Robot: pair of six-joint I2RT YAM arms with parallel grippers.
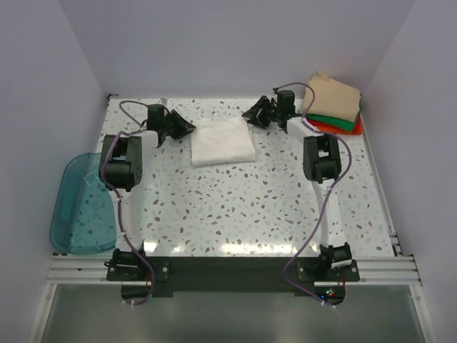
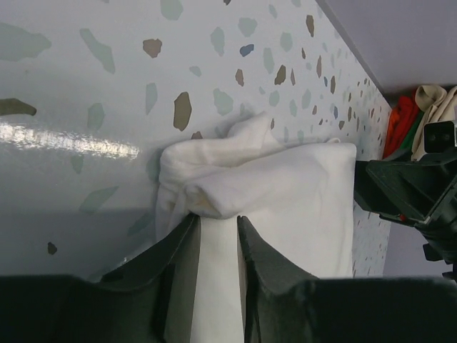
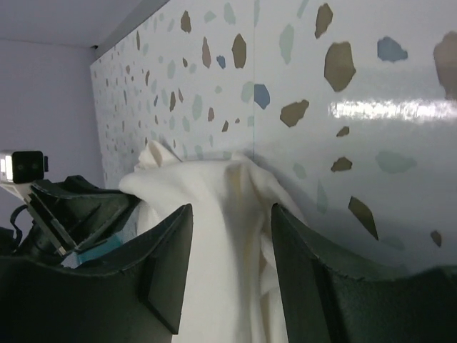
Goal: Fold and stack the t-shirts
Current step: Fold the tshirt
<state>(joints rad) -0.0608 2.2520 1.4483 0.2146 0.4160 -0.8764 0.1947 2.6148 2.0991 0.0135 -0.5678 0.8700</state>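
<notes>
White tee folded, bunched, btwn both pincers.

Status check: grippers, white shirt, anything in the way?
Left gripper slightly open on white shirt. Right gripper straddles its other edge, jaws apart. Folded stack far right; nothing in the way.

overhead: looks down, far | wrists: close, facing, share white t-shirt

Folded t-shirt near the far edge of the table, between left gripper at its left edge and right gripper at its far right corner. Stack of t-shirts in the far right corner. Bin overhanging the left edge.
</notes>
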